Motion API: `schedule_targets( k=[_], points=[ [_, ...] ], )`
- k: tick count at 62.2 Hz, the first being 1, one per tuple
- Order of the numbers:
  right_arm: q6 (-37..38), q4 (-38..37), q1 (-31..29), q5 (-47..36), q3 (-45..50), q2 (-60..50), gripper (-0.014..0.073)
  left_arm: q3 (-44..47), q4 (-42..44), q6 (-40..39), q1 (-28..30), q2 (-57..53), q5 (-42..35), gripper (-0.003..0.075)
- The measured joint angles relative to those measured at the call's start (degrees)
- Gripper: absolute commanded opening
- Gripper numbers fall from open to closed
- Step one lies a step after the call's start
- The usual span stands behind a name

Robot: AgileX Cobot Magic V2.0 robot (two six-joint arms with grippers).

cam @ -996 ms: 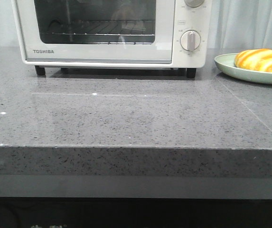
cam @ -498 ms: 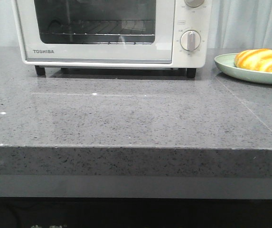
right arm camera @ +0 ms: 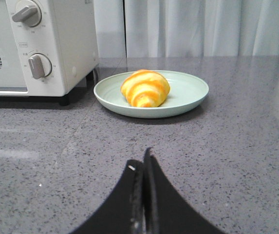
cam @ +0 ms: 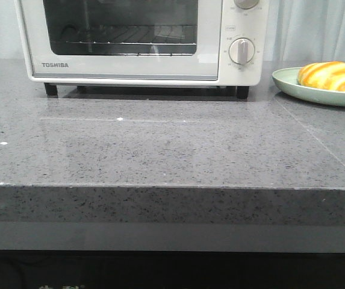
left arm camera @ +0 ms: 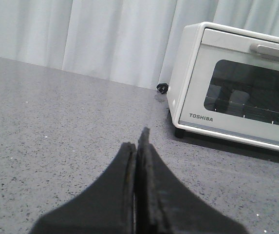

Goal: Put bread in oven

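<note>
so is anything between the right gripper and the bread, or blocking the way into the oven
Nothing visible lies between the right gripper and the bread on its plate, only bare counter. The oven door is shut, so that blocks the way in.

The counter [cam: 172,150] is a grey speckled stone slab with a thick front edge and a faint seam running across its right part. At its back stands the white oven [cam: 142,42] on short black feet, its door closed. Just to the right of the oven, apart from it, sits a pale green plate [cam: 292,84] that carries the bread [cam: 329,76].
</note>
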Motion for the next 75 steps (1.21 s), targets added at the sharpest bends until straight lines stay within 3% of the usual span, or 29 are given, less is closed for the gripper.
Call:
schedule_targets(
  k=[20,40,75],
  points=[
    [0.00,0.69,0.00,12.71,-19.57,1.60,-0.0118,-16.90,1.43,0.00,0.00,1.82,8.57,-0.0018],
    [0.00,0.69,0.00,24.28,-37.07,17.80,-0.0118,-35.14,2.40,0.10,0.00,17.18,23.04,-0.0018],
    [0.00,0.69,0.00,29.28,-38.39,37.41,-0.0115,-37.11,2.40,0.10,0.00,34.74,25.45,-0.0018]
  ],
)
